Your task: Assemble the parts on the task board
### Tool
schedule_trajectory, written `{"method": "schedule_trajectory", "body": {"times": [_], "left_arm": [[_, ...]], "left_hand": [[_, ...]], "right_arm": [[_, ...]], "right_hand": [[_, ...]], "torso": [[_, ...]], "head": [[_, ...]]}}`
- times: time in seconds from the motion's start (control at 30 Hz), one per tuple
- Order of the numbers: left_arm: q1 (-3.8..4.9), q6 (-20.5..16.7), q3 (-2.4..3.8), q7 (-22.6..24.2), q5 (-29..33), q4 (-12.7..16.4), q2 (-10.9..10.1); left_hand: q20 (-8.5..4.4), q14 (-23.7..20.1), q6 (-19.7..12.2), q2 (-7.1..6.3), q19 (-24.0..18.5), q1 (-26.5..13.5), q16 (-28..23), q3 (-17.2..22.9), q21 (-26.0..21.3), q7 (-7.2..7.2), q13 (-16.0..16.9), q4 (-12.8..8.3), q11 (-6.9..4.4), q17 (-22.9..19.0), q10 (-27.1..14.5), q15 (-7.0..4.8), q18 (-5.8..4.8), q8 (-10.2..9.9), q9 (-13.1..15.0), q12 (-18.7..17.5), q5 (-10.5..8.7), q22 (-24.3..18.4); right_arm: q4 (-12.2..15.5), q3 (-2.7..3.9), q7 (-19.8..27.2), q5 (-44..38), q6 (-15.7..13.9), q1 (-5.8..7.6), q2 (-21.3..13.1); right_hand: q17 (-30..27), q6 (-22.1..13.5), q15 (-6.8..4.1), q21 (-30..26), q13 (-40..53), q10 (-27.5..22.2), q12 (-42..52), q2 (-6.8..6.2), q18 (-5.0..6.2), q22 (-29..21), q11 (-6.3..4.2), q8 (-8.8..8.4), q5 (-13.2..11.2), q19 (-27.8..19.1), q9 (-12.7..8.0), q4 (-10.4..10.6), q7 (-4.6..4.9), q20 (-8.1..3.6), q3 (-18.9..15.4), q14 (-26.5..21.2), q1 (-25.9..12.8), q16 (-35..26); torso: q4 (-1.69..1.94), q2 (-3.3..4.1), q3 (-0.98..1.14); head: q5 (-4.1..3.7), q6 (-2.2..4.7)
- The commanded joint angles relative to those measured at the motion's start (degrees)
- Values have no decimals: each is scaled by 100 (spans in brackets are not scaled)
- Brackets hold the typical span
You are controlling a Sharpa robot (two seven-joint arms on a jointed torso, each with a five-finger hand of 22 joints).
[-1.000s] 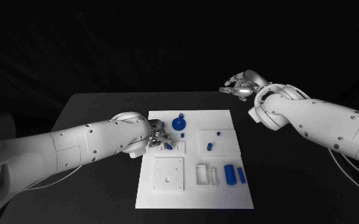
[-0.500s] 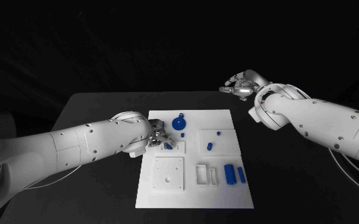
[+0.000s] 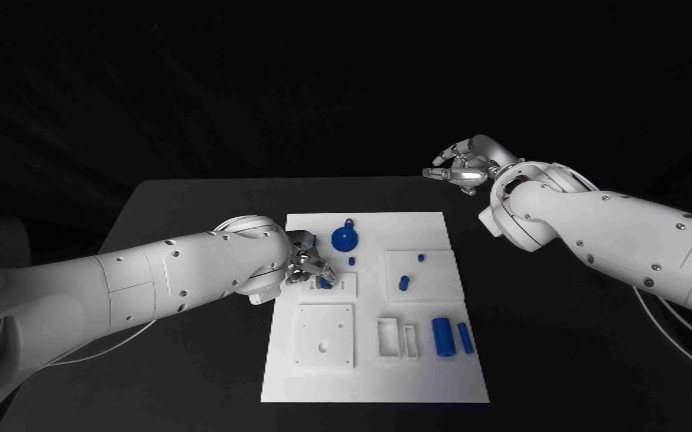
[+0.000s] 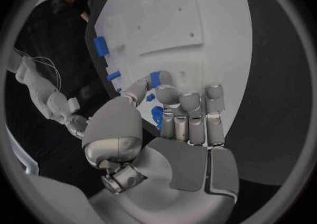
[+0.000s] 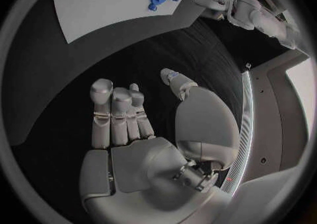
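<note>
Left hand: the left hand point(image 3: 306, 269) sits over the task board's point(image 3: 433, 372) 9 o'clock edge, thumb and a finger pinching a small blue part point(image 4: 155, 79).
Right hand: the right hand point(image 3: 464, 167) hangs beyond the board's 1 o'clock corner over the tabletop point(image 3: 577, 352), fingers spread, holding nothing.
Other parts: a round blue piece point(image 3: 346, 239) lies at 12 o'clock; two blue cylinders point(image 3: 453, 336) at 4 o'clock.

Black table point(image 3: 188, 212) before dark backdrop

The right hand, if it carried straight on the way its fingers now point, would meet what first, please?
Probably the bare black table beyond the right hand; the white board lies farther on, though depth is unclear.
</note>
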Motion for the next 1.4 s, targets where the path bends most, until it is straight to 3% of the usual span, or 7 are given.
{"method": "schedule_trajectory", "body": {"times": [0.03,0.13,0.47,0.97,1.13,1.27,1.4], "left_arm": [[-7,56,-5,30,64,7,9],[-7,45,-5,43,85,3,12],[-7,12,-5,58,109,-5,29],[-7,-67,-5,59,109,-16,35],[-7,-88,-5,57,109,-21,36],[-7,-99,-5,54,109,-20,36],[-7,-103,-5,54,109,-21,35]], "left_hand": [[-775,-5,29,378,31,393,2,490,28,2,8,-494,-24,-19,-9,-35,-44,-45,8,-23,-138,90],[-778,-4,32,323,38,251,-8,439,15,5,8,-344,-14,-30,-3,-51,-43,-57,6,-24,-475,82],[-786,0,42,109,45,57,-4,367,3,5,7,-97,-20,-41,-1,-70,-37,-71,9,-26,-610,83],[-796,7,54,69,47,-59,11,206,1,-6,15,-21,-31,-41,1,-88,-24,-63,25,-13,-742,87],[-802,7,56,41,50,-77,15,179,-9,-13,16,52,-36,-44,-2,-103,-14,-64,30,-8,-1008,84],[-804,5,58,-14,50,-104,18,178,-21,-17,17,146,-40,-47,-4,-110,-7,-65,33,-6,-1377,80],[-804,5,59,-78,53,-126,22,188,-28,-20,17,244,-41,-49,-5,-116,-3,-67,35,-2,-1547,81]], "right_arm": [[8,3,53,-14,61,-2,-5],[10,3,53,-14,62,-2,-7],[18,3,49,-14,59,-2,-14],[19,3,49,-14,56,-2,-20],[20,3,48,-14,57,-2,-21],[20,3,48,-14,58,-2,-22],[18,3,48,-14,58,-2,-20]], "right_hand": [[-8,-21,-5,-28,-10,-46,20,13,577,94,10,28,22,1,-4,22,46,-16,-27,-27,-56,5],[-9,-22,-5,-28,-10,-47,21,12,577,93,10,28,22,1,-4,24,46,-15,-28,-27,-57,5],[-9,-22,-5,-29,-13,-48,22,12,577,93,10,28,23,1,-4,29,46,-15,-32,-28,-61,4],[-9,-23,-4,-30,-17,-49,24,8,577,94,10,28,23,0,-4,37,46,-16,-39,-28,-66,4],[-9,-23,-4,-30,-18,-49,25,8,577,94,10,28,24,0,-4,39,46,-16,-41,-28,-67,4],[-9,-24,-4,-30,-18,-49,25,7,577,94,10,28,24,0,-4,40,46,-16,-42,-28,-67,5],[-9,-24,-4,-30,-19,-49,26,7,577,94,10,28,25,0,-5,41,46,-16,-43,-28,-67,5]], "torso": [[0,0,1],[0,0,1],[-1,1,4],[-2,1,5],[-1,2,2],[-1,0,2],[1,0,-1]], "head": [[-4,5],[-1,4],[-2,6],[-6,10],[-6,14],[-7,12],[-9,15]]}}
